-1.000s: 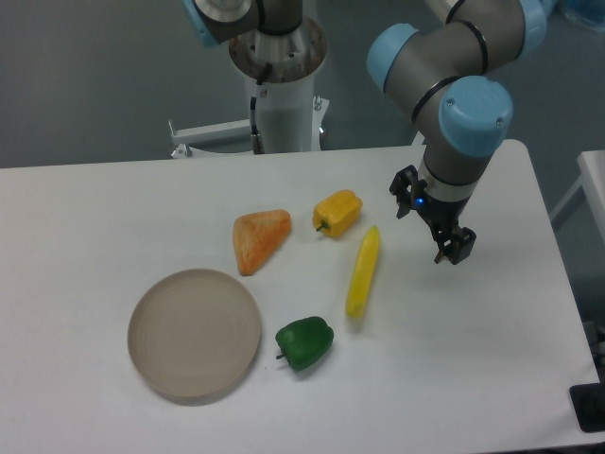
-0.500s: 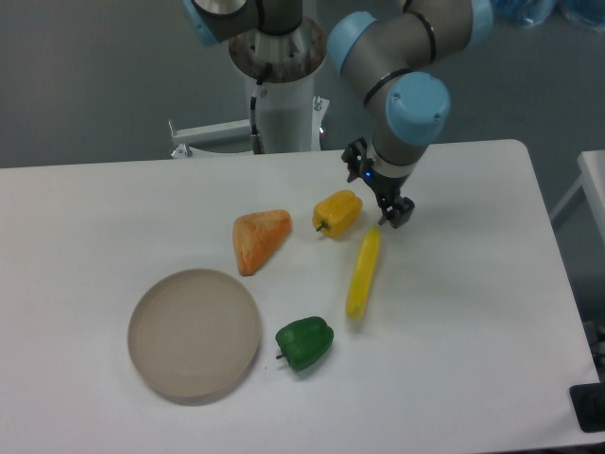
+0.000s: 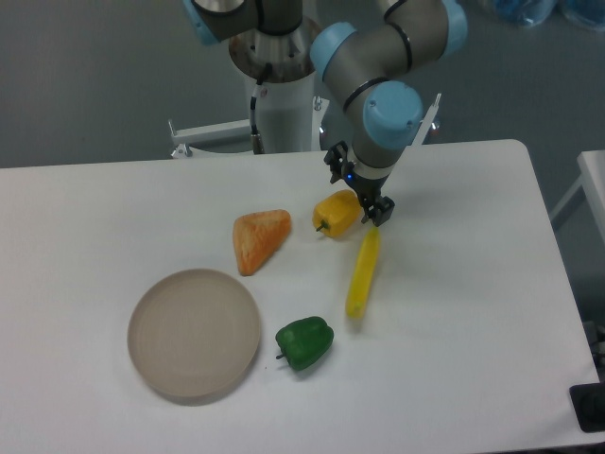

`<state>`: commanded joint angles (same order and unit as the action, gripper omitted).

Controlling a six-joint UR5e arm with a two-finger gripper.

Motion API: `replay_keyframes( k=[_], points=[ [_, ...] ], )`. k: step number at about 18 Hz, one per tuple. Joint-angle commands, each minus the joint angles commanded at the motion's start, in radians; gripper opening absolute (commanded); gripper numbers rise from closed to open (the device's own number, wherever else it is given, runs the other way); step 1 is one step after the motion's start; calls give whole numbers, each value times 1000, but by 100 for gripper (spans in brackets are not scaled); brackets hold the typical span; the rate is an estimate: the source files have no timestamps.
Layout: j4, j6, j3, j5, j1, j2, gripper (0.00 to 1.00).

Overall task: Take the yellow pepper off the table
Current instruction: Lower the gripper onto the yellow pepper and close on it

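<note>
Gripper [image 3: 364, 196] is seen at the yellow pepper's [image 3: 336, 214] right edge | finger spread cannot be told, nothing is seen held | pepper is laid on the table [image 3: 473, 312], between orange wedge [image 3: 259, 239] and yellow corn piece [image 3: 363, 272]

Arm bent low over the table; claw [image 3: 358, 191] downward, fingers apart

The table [image 3: 473, 359] is a white top with rounded corners. On it lie five things: the yellow pepper [image 3: 336, 214] toward the back, an orange wedge [image 3: 259, 239] just to its left, a long yellow corn-like piece [image 3: 363, 271] angled below the pepper, a green pepper [image 3: 304, 342] nearer the front, and a round tan plate [image 3: 194, 333] at front left, close beside the green pepper.
</note>
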<state>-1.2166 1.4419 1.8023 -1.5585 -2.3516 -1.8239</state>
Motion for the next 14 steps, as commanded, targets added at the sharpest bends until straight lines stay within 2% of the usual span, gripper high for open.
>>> replay_keyframes(
  k=[8,13,14],
  points=[
    [17,-8,40,0,12,-2,100],
    [124,-3,106,3,14,-3,100],
    [124,-3,104,3,14,-3,90]
  ],
)
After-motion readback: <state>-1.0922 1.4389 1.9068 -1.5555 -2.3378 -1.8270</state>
